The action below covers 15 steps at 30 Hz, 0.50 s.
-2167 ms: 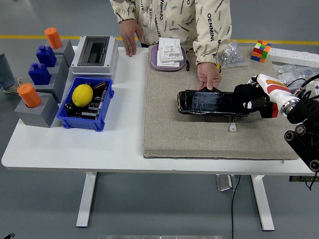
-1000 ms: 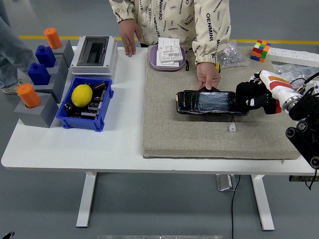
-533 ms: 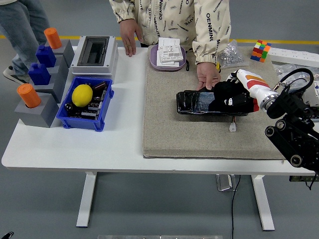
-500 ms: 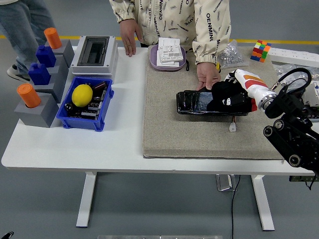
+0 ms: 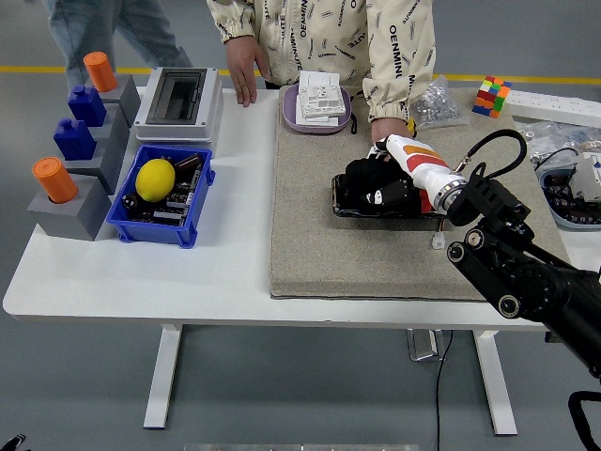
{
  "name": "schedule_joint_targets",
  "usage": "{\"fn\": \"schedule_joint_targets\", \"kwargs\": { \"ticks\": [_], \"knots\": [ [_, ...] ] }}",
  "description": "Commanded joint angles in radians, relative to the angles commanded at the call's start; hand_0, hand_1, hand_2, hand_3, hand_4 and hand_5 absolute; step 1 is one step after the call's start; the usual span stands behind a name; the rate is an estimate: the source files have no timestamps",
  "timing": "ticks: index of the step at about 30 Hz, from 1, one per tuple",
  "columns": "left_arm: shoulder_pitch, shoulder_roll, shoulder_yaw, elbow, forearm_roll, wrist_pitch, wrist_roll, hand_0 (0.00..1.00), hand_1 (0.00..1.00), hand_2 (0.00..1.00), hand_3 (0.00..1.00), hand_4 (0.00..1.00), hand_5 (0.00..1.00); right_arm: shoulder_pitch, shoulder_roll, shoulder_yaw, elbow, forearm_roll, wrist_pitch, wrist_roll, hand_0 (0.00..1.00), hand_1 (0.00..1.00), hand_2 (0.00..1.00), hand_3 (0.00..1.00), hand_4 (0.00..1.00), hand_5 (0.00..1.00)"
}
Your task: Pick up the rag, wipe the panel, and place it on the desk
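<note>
A black panel (image 5: 404,210) lies across the grey felt mat (image 5: 376,254). My right hand (image 5: 377,191) rests on the panel's left half, fingers curled on a black rag (image 5: 360,178) pressed against its surface. My white and orange wrist (image 5: 423,169) and black forearm cover the panel's right part. A person stands at the far side; one hand (image 5: 380,143) is at the panel's far edge, mostly hidden behind my wrist, and the other hand (image 5: 246,86) rests on the table. My left arm does not show.
A blue bin (image 5: 192,230) holding a lemon (image 5: 155,178) sits left of the mat. Behind stand a grey electrical box (image 5: 178,99), a tray of white plates (image 5: 317,99), grey blocks (image 5: 75,202) with blue and orange pieces, and a colour cube (image 5: 491,96). A small white connector (image 5: 439,241) lies near the panel.
My right hand has slid the rag leftwards along the panel, from its right end to its left half. My arm now reaches further in over the mat.
</note>
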Motion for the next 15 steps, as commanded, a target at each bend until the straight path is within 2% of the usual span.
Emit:
{"fn": "schedule_joint_targets", "kwargs": {
  "ticks": [9,15],
  "knots": [
    [0.006,0.004,0.003,0.000,0.001,0.002,0.002,0.723,0.716,0.767,0.625,0.690,0.564,0.019,0.047,-0.061,0.001,0.010,0.001,0.000,0.329,0.415,0.456,0.449,0.939,0.002],
    [0.006,0.006,0.008,0.000,0.000,0.001,0.001,0.723,0.716,0.767,0.624,0.689,0.564,0.031,0.047,-0.089,0.001,0.014,0.003,-0.001,0.329,0.414,0.456,0.449,0.939,0.002]
  ]
}}
